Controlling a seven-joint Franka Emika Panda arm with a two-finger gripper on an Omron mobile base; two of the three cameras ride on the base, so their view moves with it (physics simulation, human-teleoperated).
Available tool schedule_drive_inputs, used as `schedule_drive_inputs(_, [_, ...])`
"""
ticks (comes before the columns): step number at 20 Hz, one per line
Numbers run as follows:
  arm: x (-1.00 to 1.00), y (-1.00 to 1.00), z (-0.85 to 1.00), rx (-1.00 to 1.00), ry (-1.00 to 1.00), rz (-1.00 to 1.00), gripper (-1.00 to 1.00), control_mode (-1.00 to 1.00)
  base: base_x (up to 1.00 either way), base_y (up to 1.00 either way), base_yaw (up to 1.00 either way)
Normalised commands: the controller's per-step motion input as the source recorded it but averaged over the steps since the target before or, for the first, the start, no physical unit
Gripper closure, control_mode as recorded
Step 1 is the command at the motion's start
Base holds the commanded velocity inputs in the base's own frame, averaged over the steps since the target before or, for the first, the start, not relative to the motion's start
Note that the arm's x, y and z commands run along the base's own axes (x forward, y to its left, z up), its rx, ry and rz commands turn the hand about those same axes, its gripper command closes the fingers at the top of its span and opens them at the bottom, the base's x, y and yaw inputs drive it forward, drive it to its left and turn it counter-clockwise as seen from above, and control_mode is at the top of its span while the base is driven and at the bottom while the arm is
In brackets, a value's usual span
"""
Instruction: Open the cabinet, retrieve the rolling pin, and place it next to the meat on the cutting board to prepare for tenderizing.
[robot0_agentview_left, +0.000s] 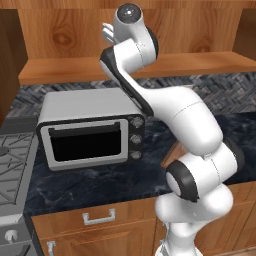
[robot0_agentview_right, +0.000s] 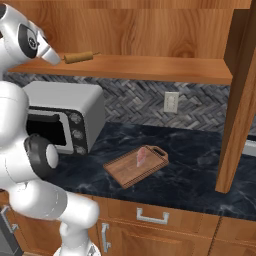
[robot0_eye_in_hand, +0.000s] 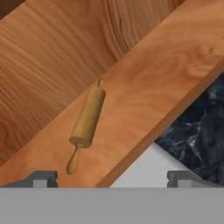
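step: we see cabinet (robot0_agentview_right: 240, 100) open, reach for pin in hand
pin (robot0_eye_in_hand: 87, 118): lies on shelf (robot0_eye_in_hand: 144, 96), centre-left of hand view
gripper (robot0_eye_in_hand: 111, 177): jaws wide, holding nothing
next: we judge descend, straddle pin, close
meat (robot0_agentview_right: 142, 157): on board (robot0_agentview_right: 125, 172), lower centre

arm (robot0_agentview_left: 185, 120): raised, elbow bent, reaching up and forward | gripper (robot0_eye_in_hand: 112, 177): jaws spread wide, holding nothing

Base cams behind arm, L & R, both looking down on desk (robot0_agentview_right: 200, 165) w/ toaster oven (robot0_agentview_left: 90, 130); hand cam close over cabinet shelf (robot0_eye_in_hand: 144, 87).
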Motion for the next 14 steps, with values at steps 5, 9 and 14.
schedule_drive_inputs(5, [0.2,-0.02,-0.08,0.0,0.01,0.05,-1.0,-1.0,0.0,0.0,0.0])
schedule_drive_inputs(9, [0.28,0.0,-0.01,0.0,0.04,0.03,-1.0,-1.0,0.0,0.0,0.0])
schedule_drive_inputs(14, [0.3,0.0,0.0,0.0,0.04,0.0,-1.0,-1.0,0.0,0.0,0.0])
